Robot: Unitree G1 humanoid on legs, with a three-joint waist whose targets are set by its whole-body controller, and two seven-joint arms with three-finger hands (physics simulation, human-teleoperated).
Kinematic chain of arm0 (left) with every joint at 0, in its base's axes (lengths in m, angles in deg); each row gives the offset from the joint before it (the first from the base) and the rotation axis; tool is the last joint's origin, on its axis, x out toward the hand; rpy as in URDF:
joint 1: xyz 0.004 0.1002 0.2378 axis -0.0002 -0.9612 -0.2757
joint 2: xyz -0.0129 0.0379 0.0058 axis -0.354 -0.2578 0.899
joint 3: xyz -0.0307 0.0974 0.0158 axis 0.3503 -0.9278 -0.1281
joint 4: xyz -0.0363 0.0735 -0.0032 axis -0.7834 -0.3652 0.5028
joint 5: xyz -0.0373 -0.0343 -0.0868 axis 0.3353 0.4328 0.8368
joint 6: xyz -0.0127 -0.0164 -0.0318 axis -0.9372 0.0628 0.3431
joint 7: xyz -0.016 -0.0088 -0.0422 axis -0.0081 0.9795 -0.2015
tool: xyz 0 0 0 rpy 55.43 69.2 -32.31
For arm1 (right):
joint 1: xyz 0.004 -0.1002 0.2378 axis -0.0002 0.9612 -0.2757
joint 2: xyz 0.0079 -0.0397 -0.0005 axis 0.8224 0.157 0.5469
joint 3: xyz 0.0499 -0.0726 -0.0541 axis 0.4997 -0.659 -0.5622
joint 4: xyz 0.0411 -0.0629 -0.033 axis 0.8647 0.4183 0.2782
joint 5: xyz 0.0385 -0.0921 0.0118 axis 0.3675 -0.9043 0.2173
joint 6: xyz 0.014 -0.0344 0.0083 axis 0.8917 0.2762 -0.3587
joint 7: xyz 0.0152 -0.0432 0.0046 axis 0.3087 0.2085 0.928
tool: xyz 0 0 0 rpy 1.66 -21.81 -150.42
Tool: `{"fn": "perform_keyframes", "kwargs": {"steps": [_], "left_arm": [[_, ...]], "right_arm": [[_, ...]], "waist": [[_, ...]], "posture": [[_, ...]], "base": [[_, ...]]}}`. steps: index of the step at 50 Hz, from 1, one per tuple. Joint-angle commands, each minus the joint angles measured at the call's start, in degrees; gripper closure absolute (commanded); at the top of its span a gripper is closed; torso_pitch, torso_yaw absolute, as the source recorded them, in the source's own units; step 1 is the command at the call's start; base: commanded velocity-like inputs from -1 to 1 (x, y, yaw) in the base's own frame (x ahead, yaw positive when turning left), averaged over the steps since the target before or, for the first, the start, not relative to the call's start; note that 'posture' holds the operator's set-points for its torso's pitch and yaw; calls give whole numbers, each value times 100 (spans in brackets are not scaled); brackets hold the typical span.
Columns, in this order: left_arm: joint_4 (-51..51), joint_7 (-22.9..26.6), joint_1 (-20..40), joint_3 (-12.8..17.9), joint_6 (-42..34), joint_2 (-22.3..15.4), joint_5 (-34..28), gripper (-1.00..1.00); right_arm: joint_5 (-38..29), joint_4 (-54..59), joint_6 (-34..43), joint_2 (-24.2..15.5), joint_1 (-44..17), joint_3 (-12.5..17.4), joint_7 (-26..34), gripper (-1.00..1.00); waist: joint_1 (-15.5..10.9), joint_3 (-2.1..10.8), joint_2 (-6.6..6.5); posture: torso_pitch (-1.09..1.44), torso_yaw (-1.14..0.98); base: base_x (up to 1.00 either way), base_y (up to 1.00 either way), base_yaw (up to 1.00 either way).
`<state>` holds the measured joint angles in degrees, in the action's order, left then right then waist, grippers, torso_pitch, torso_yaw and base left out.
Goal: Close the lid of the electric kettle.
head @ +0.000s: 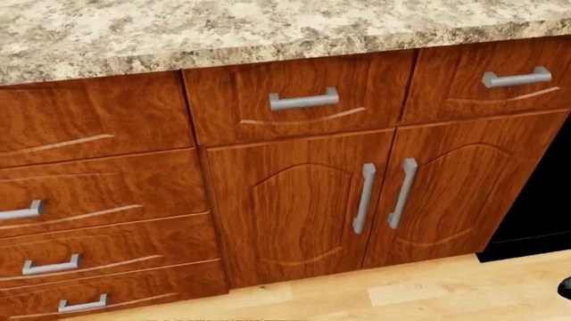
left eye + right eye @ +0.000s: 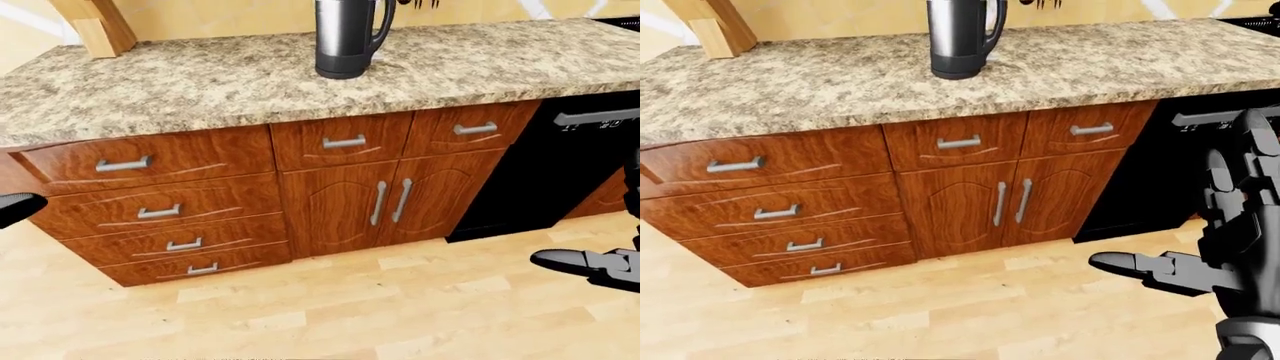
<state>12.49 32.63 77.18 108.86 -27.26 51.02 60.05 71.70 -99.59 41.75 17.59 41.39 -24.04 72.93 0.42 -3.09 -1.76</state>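
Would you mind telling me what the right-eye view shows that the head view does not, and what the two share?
Only the right-eye view shows the steel and black electric kettle standing on the counter with its top cut off, so the lid is unseen, and the robot's grey right hand with fingers spread.

Only the head view shows the cabinet fronts close up.

Both share the speckled granite countertop, the paired reddish wooden cabinet doors and the pale wooden floor.

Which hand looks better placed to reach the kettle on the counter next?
Probably the right. The right hand is raised with fingers spread, low at the right-eye view's right; only a dark tip of the left hand shows. Both are far below the shiny steel kettle with black handle on the speckled granite counter.
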Motion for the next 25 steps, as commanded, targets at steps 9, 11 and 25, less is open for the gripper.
{"fn": "perform_keyframes", "kwargs": {"steps": [9, 11, 25], "left_arm": [[90, -17, 78, 80, 160, -129, -48, -100], [97, -21, 86, 84, 151, -136, -40, -100], [112, -10, 68, 141, 119, -150, -14, -100]], "right_arm": [[141, -150, -164, -173, -64, 131, -75, -100], [44, -151, -185, -114, -70, 104, -13, -100], [20, -150, -185, -117, -71, 94, 6, -100]], "waist": [[-114, 26, -21], [-125, -19, 84], [-10, -53, 104]], "posture": [[0, 0], [0, 0], [0, 0]], "base": [[10, 0, 0], [17, 0, 0], [17, 0, 0]]}}
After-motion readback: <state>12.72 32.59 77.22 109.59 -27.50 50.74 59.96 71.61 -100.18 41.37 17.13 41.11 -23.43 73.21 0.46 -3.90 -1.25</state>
